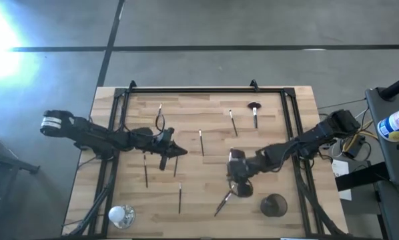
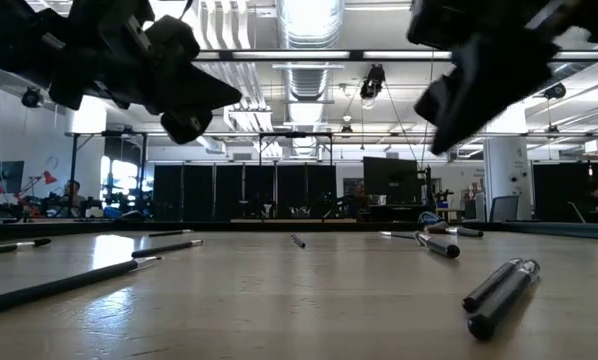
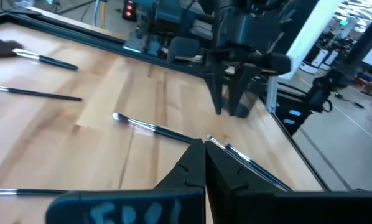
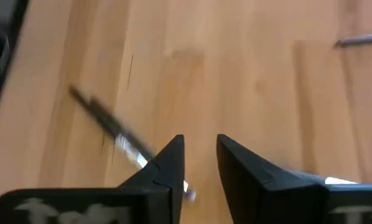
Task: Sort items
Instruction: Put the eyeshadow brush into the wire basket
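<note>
While my right gripper (image 1: pixel 237 183) hovers with its fingers narrowly parted and empty, the nearest brush (image 1: pixel 223 202) lies just beside it toward the table's near edge, long axis diagonal. My left gripper (image 1: pixel 176 152) sits pinched together mid-table with nothing in it, other brushes (image 1: pixel 201 142) scattered around. Neither the dark cup (image 1: pixel 273 206) nor the clear bottle (image 1: pixel 119 215) shows any brush inside, as far as I can tell.

Strong white glare is seen at the upper left of the overhead picture, washing over the floor beside the wooden table (image 1: pixel 206 133). In the table-level picture, bright ceiling lights (image 2: pixel 309 15) are seen behind the arms, which are reduced to dark silhouettes. The brush (image 4: pixel 111 134) in the right wrist picture is smeared by blur.
</note>
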You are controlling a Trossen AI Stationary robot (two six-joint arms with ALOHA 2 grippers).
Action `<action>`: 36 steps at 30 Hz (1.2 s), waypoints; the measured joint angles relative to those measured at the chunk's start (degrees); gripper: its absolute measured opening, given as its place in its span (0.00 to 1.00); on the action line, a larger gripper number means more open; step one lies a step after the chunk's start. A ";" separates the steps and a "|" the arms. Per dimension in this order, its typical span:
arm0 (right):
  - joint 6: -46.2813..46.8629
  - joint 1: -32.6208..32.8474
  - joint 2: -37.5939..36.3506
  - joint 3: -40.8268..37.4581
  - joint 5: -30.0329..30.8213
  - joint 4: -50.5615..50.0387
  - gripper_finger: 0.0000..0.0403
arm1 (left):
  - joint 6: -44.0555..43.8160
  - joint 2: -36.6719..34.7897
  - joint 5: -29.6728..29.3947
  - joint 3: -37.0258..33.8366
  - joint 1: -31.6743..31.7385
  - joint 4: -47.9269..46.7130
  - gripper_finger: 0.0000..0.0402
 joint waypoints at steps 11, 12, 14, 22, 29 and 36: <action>-7.90 1.08 8.27 1.58 -4.64 -4.73 0.26 | -3.11 0.00 -4.86 0.11 -5.42 -3.06 0.01; -8.79 1.08 8.99 2.22 -4.63 -5.66 0.25 | -3.59 0.00 -4.85 0.11 -5.57 -3.23 0.02; -10.29 1.06 10.47 3.58 -4.63 -7.17 0.24 | -4.84 0.00 -4.85 0.11 -5.71 -3.72 0.04; -15.55 1.08 15.83 7.46 -4.56 -12.26 0.21 | -7.86 0.00 -4.88 0.41 -5.76 -7.08 0.15; -18.77 1.10 17.56 8.59 -4.56 -13.32 0.21 | -9.14 0.00 -4.87 0.42 -5.76 -8.25 0.19; -19.31 1.08 17.67 8.55 -4.56 -13.11 0.06 | -11.65 0.00 -4.70 0.27 -5.76 -9.28 0.19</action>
